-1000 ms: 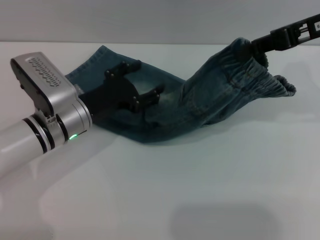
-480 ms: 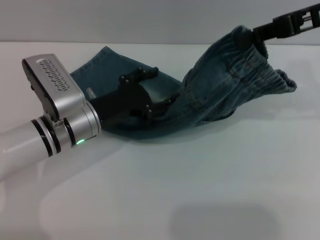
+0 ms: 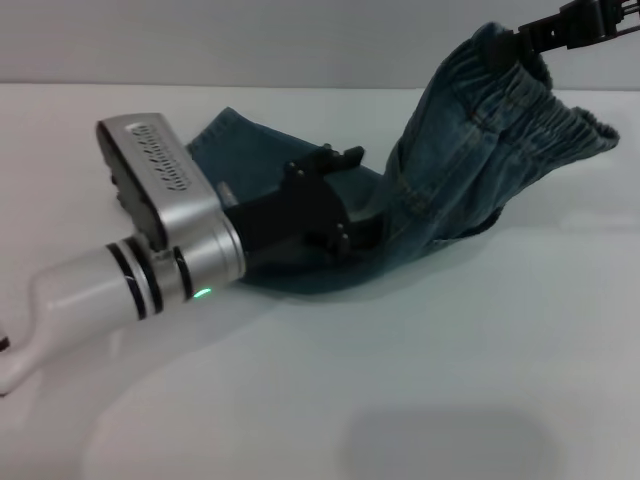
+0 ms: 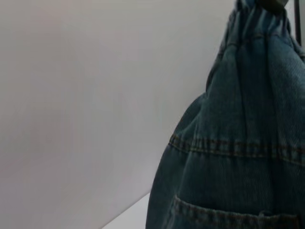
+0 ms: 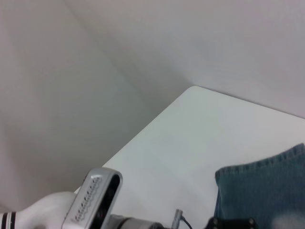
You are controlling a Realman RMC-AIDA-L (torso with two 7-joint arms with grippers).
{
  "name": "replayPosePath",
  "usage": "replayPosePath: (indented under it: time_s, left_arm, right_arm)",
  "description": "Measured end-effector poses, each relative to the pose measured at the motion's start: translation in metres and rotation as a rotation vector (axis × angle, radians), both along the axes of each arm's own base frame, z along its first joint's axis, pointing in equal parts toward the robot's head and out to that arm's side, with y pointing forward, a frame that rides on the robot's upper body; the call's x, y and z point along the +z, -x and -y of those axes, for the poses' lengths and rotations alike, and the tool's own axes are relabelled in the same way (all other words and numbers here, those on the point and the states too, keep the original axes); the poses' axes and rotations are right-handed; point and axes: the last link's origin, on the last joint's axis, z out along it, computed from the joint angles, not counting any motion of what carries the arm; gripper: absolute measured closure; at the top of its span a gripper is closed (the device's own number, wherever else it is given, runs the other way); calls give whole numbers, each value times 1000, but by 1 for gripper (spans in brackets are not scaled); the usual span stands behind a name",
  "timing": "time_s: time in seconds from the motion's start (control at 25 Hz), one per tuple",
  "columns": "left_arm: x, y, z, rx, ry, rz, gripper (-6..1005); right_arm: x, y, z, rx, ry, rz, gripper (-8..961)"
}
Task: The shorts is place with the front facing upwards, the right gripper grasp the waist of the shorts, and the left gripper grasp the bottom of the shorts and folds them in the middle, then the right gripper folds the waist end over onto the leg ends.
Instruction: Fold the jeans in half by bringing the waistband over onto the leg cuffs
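Note:
Blue denim shorts (image 3: 470, 150) lie on the white table (image 3: 420, 380), folded lengthwise. Their leg ends (image 3: 235, 135) rest flat at the left. The elastic waist (image 3: 545, 115) is lifted into the air at the upper right, where my right gripper (image 3: 518, 42) is shut on it. My left gripper (image 3: 335, 198) stands open over the middle of the shorts, its black fingers (image 3: 327, 160) spread against the denim near the fold. The right part of the left wrist view is filled by hanging denim (image 4: 238, 143). In the right wrist view I see the leg end (image 5: 262, 191) and my left arm (image 5: 93, 200).
The silver and white left forearm (image 3: 150, 230) reaches in from the lower left across the table. A plain grey wall (image 3: 300, 40) stands behind the table's far edge. The table corner (image 5: 193, 88) shows in the right wrist view.
My right gripper has raised the waist higher. My left arm has slid to the right along the shorts, toward the lifted part.

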Motion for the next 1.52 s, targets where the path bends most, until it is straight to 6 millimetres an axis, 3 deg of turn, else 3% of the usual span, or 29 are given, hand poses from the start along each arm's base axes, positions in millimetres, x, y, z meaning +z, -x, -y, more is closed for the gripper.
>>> replayPosePath:
  time_s: [0.6, 1.52]
  left_arm:
    - [-8, -9, 9, 52, 51, 71, 170]
    - [-24, -22, 28, 66, 182, 114, 170]
  right_arm:
    - [9, -1, -2, -2, -24, -2, 949]
    - [5, 4, -2, 4, 6, -2, 950]
